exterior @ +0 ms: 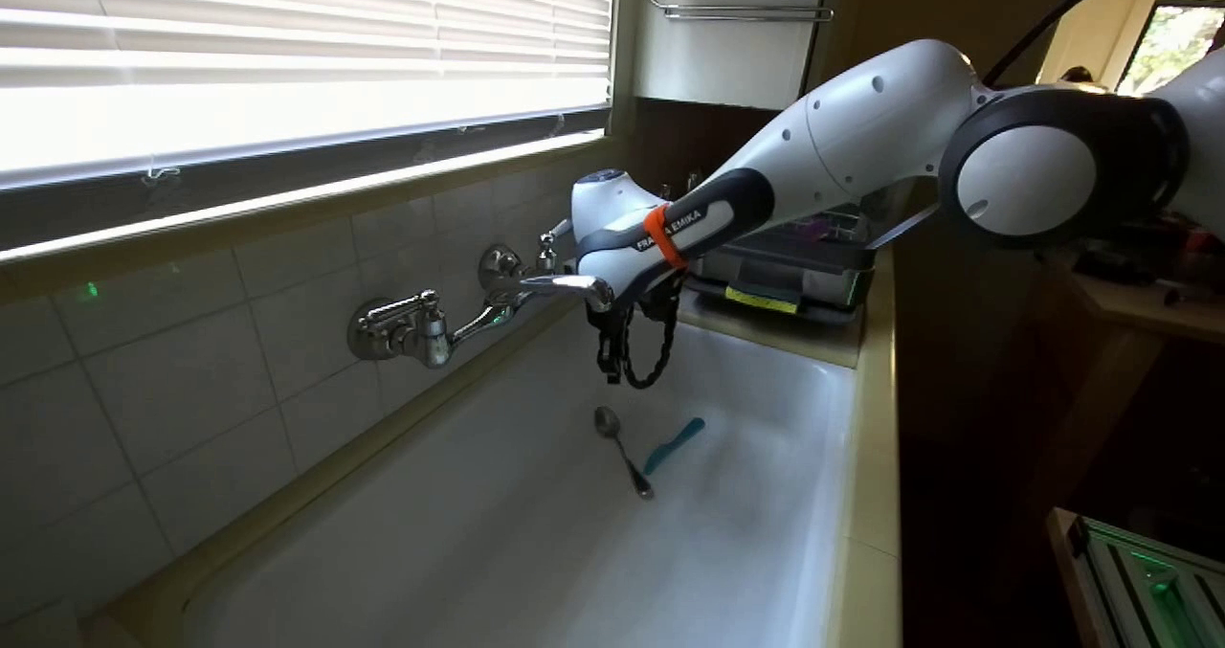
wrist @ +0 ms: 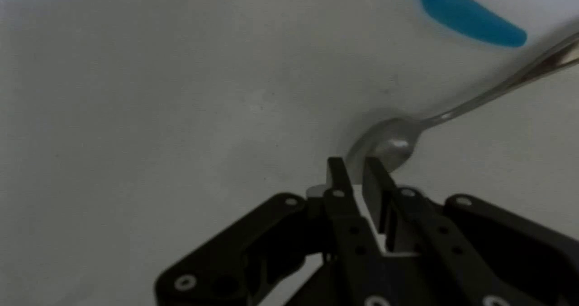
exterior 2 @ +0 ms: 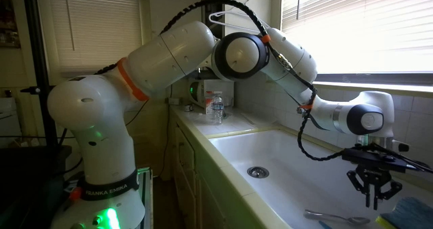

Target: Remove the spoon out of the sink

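The spoon [exterior: 612, 433] is a dark-grey metal utensil lying on the floor of the white sink [exterior: 459, 543]. It shows in an exterior view too, as a thin grey shape [exterior 2: 333, 216] near the bottom edge of the picture. My gripper [exterior: 613, 377] hangs pointing down over the sink, above the spoon and apart from it. In an exterior view its fingers [exterior 2: 371, 203] are parted by a narrow gap. In the wrist view the fingertips [wrist: 353, 161] overlap the spoon's bowl [wrist: 398, 141], with nothing between them. The spoon's handle runs out of that view at the right.
A teal-blue utensil [exterior: 674, 445] lies beside the spoon; it also shows in the wrist view [wrist: 470, 16]. The chrome tap [exterior: 565, 286] juts over the sink close to the wrist. A dish rack [exterior: 780, 275] stands behind. A blue and yellow sponge [exterior 2: 411, 213] is near the gripper.
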Robot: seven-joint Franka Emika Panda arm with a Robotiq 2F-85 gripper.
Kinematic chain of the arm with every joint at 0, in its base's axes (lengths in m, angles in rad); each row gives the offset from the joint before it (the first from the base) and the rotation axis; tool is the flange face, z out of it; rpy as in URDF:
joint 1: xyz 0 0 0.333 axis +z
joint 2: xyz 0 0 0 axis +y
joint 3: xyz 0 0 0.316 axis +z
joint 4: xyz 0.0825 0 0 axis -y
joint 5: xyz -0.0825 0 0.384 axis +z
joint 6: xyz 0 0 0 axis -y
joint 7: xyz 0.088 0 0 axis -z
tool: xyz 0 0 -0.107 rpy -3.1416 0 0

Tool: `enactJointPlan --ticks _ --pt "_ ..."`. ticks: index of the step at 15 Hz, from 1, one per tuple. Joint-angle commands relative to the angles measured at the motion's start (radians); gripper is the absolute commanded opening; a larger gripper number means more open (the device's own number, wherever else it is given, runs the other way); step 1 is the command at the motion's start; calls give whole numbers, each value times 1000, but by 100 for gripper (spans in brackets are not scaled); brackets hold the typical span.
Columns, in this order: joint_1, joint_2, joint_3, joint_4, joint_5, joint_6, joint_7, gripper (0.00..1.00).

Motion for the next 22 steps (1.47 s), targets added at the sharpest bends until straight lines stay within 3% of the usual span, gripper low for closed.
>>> enactJointPlan --ticks 1,6,7,8,14,16,17,19,22 --pt "42 -79 -42 -109 -44 79 124 4" --pt "75 -115 -70 -148 -76 109 217 4" --pt "81 -116 -72 -151 -70 104 244 42" --pt "91 -117 -80 -156 -68 98 285 43" --pt "129 -157 -95 -262 -31 105 522 87" --pt "121 -182 -81 -311 -22 106 527 100" --pt "108 -122 -83 -203 -34 69 490 83" --pt "108 -137 -83 -234 -33 70 501 99" --pt "109 -151 -83 -252 -33 72 505 100"
